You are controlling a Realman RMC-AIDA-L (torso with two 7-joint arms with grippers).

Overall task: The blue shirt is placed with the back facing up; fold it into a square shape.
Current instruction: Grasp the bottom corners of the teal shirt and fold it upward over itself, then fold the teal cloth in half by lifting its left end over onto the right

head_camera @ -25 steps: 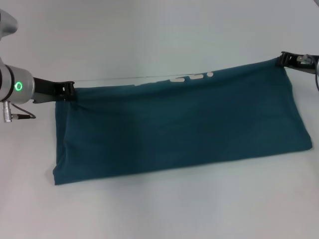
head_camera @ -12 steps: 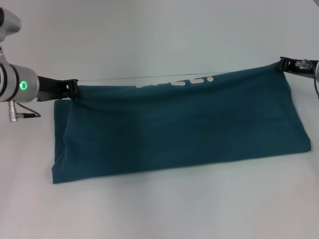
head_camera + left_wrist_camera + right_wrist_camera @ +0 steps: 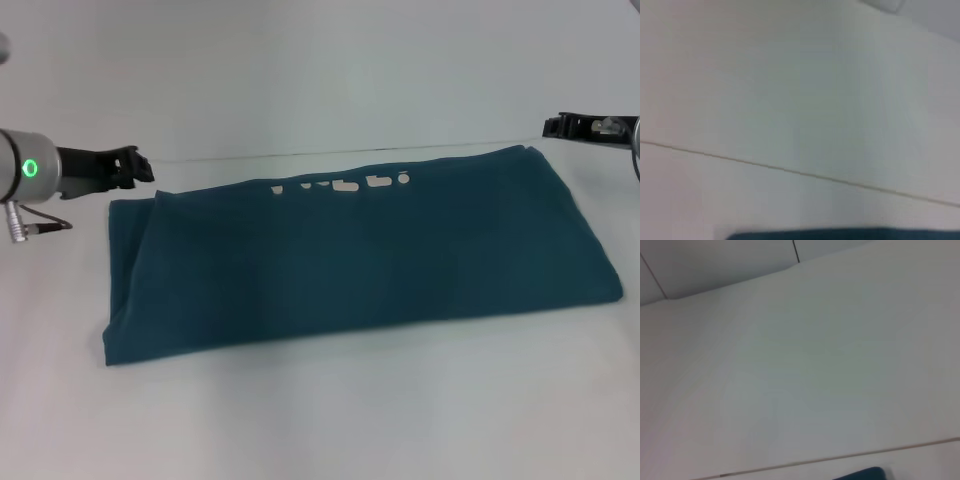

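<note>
A: The dark teal-blue soft cotton shirt point(image 3: 350, 260) lies folded lengthwise in a long band on the pale surface point(image 3: 320, 420).

B: Left pincer point(image 3: 138, 165) and right pincer point(image 3: 553, 126) hover released beside its far corners. Next, I'd grip one short end squarely and fold across.

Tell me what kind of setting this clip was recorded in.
Likely a lab or test bench rather than a home: a plain white table holding only the blue shirt, with the left gripper and right gripper just off its far corners.
</note>
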